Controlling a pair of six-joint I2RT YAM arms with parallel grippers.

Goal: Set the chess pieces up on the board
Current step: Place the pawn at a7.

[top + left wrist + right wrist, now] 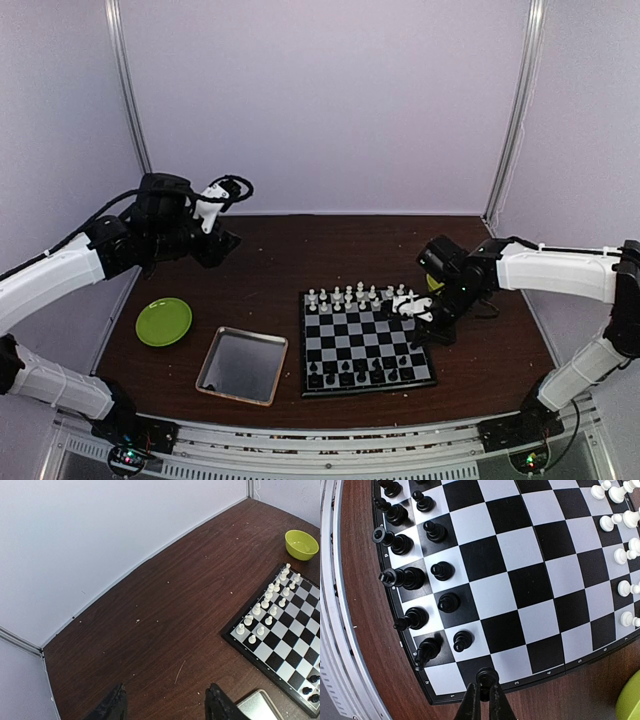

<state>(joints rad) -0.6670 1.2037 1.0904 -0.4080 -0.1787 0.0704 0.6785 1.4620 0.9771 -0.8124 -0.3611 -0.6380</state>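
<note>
The right end effector [484, 687] was pressed together on a small black pawn [485, 675], pinching it by the head at the right edge of the board [520, 580]. That put it in the second row from the near edge. The move in hand seemed to turn on one relation: the pawn hung just right of the last standing pawn in the black pieces [441, 570], in line with that row. The end square of the row therefore probably lay straight below it rather than off to a side. Seen almost end-on, the pawn looked upright, its long axis pointing down at the board, so a plain lowering looked sufficient. The right arm was plainly the nearer. In the top view its end effector [425, 330] hung over the board's right side, while the left end effector [167, 710] was raised well to the far left over the bare surface [165, 610], fingers spread and holding nothing. The white pieces [350, 295] stood in two rows along the far edge. The fingers hid the square under the pawn, so I could not tell whether its base touched the board. The corner square on the near side of it looked vacant. The left end of the black rows was cut off in the wrist view, and the green bowl [631, 700] showed only as a sliver.
</note>
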